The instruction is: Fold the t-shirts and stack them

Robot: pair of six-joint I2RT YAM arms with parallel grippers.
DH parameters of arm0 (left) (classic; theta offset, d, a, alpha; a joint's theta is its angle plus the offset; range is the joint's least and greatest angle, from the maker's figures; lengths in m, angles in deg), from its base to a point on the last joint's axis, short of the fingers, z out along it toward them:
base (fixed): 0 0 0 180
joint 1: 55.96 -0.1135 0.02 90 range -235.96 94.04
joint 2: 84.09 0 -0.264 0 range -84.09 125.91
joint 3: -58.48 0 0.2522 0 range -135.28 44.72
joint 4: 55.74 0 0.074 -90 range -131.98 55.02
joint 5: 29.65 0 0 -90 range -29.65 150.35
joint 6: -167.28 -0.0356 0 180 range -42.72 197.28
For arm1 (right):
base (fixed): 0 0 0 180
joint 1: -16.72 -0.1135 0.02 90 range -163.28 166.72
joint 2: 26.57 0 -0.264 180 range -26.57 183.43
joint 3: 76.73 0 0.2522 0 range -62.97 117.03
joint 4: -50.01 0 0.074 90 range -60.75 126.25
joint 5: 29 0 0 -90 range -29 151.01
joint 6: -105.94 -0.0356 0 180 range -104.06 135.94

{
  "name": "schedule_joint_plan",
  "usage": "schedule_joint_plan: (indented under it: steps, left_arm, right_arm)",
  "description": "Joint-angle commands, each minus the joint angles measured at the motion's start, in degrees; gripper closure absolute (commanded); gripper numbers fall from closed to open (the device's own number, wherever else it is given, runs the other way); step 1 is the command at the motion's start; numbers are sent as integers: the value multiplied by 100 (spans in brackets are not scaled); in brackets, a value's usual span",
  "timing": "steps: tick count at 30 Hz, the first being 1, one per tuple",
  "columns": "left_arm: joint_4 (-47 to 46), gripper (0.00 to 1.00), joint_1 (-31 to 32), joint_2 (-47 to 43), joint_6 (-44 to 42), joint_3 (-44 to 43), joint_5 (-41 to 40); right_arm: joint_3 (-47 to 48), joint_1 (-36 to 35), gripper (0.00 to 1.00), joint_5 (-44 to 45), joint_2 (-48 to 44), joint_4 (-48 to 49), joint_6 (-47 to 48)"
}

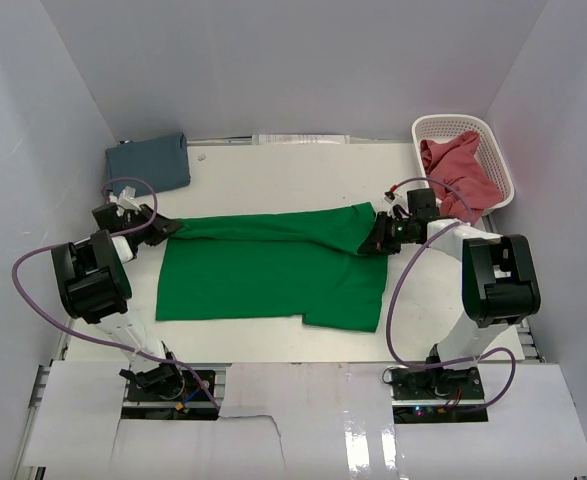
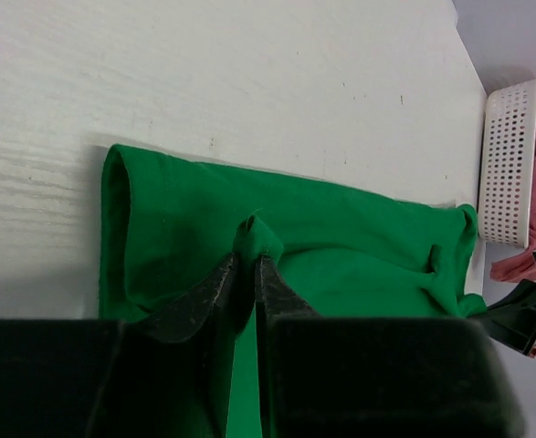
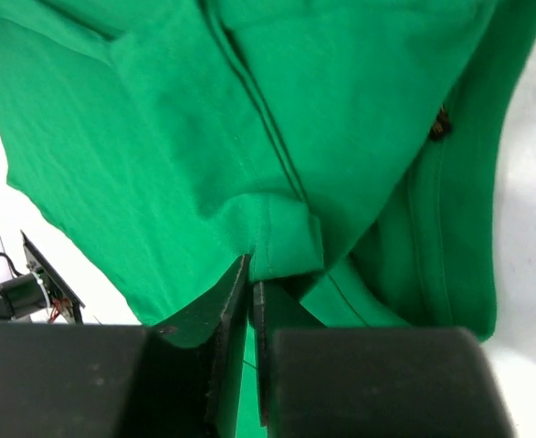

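The bright green t-shirt (image 1: 273, 275) lies spread across the middle of the table, its far edge folded toward the front. My left gripper (image 1: 168, 228) is at the shirt's far-left corner. In the left wrist view my left gripper (image 2: 247, 260) has its jaws nearly together, with a small ridge of the green t-shirt (image 2: 341, 237) pinched at the tips. My right gripper (image 1: 373, 240) is at the far-right corner. In the right wrist view my right gripper (image 3: 252, 274) is shut on a hem fold of the green t-shirt (image 3: 158, 137). The slate blue t-shirt (image 1: 150, 163) lies folded at the back left.
A white lattice basket (image 1: 498, 150) stands at the back right with the pinkish red t-shirt (image 1: 458, 175) bunched inside and spilling over its near rim. The basket (image 2: 509, 164) also shows in the left wrist view. White walls close in three sides.
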Motion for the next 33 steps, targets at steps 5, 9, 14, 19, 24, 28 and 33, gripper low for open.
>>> schedule_joint_plan:
  steps: [5, 9, 14, 19, 24, 28, 33]
  left_arm:
    - [30, 86, -35, -686, -370, 32, 454]
    - [21, 98, -44, -933, -274, 121, 262]
    - [266, 94, -132, -1152, -212, 156, -72]
    - [890, 2, -132, -1135, -379, -54, -547]
    - [944, 2, -141, -1258, -458, 6, -644]
    - [795, 2, -141, -1434, -397, 94, -565]
    - [671, 2, -141, -1285, -257, -248, -178]
  right_arm:
    - [94, -126, 71, 366, 205, -693, 161]
    - [226, -126, 63, 569, 391, -1011, 240]
    - [287, -126, 36, 876, 321, -1091, 187]
    - [454, -126, 27, 982, 259, -1135, 108]
    - [674, -126, 27, 1078, 320, -1267, 126]
    - [718, -126, 28, 1237, 101, -1284, 91]
    - [1043, -126, 28, 1553, -233, -1600, 82]
